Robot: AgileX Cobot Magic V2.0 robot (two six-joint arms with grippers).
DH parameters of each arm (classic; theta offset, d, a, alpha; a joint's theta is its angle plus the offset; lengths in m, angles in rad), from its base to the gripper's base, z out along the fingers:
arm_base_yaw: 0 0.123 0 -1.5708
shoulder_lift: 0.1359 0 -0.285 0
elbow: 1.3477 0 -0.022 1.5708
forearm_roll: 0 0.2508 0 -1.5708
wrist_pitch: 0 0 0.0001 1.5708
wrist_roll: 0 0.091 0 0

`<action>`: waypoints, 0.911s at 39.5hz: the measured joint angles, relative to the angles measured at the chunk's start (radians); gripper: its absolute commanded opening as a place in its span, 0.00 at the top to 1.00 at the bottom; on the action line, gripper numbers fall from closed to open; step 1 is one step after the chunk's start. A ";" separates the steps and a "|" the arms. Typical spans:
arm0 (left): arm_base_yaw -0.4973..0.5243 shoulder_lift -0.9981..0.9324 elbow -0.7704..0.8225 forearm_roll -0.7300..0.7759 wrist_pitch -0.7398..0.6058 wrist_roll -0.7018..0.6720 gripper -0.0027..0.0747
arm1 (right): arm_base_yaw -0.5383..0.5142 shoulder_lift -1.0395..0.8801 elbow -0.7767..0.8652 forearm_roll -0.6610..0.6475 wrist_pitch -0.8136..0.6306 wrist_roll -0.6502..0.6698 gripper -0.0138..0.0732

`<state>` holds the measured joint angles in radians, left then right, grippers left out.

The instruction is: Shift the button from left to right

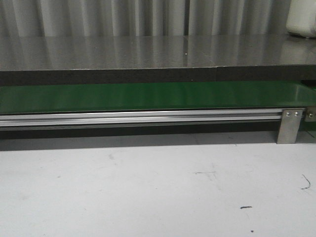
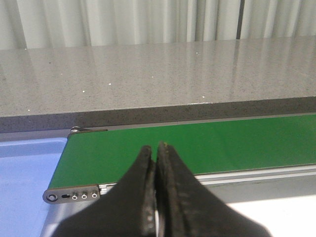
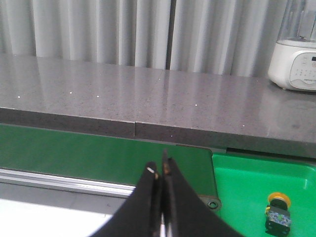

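The button (image 3: 277, 213), with a round orange-yellow cap on a black body, lies in a bright green tray (image 3: 247, 197) past the end of the green conveyor belt (image 3: 98, 153); it shows only in the right wrist view. My right gripper (image 3: 160, 170) is shut and empty, over the belt's near edge and apart from the button. My left gripper (image 2: 154, 148) is shut and empty above the other end of the belt (image 2: 197, 145). Neither gripper nor the button shows in the front view, where the belt (image 1: 148, 96) is bare.
A blue tray (image 2: 24, 163) lies beyond the belt's end in the left wrist view. A grey stone counter (image 1: 148, 52) runs behind the belt, with a white appliance (image 3: 295, 64) on it. An aluminium rail (image 1: 138, 117) and bracket (image 1: 289, 126) front the belt, then a white table (image 1: 148, 192).
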<state>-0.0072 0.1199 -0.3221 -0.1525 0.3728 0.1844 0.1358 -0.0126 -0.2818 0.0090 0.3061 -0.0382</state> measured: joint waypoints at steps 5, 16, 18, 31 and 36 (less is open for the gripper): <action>0.000 0.000 0.000 0.000 0.000 0.000 0.99 | 0.000 0.000 0.000 0.000 0.000 0.000 0.92; 0.000 0.000 0.000 0.000 0.000 0.000 0.99 | 0.000 0.000 0.002 0.000 0.000 0.000 0.92; 0.000 0.000 0.000 0.000 0.000 0.000 0.99 | 0.000 0.000 0.002 0.000 0.000 0.000 0.92; 0.000 0.000 0.000 0.000 0.000 0.000 0.99 | 0.000 0.000 0.002 0.000 0.000 0.000 0.92; 0.000 0.000 0.009 0.005 -0.004 -0.005 0.99 | 0.000 0.000 0.002 0.000 0.000 0.000 0.92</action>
<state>-0.0072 0.1199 -0.3130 -0.1478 0.3684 0.1796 0.1358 -0.0126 -0.2802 0.0090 0.3061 -0.0386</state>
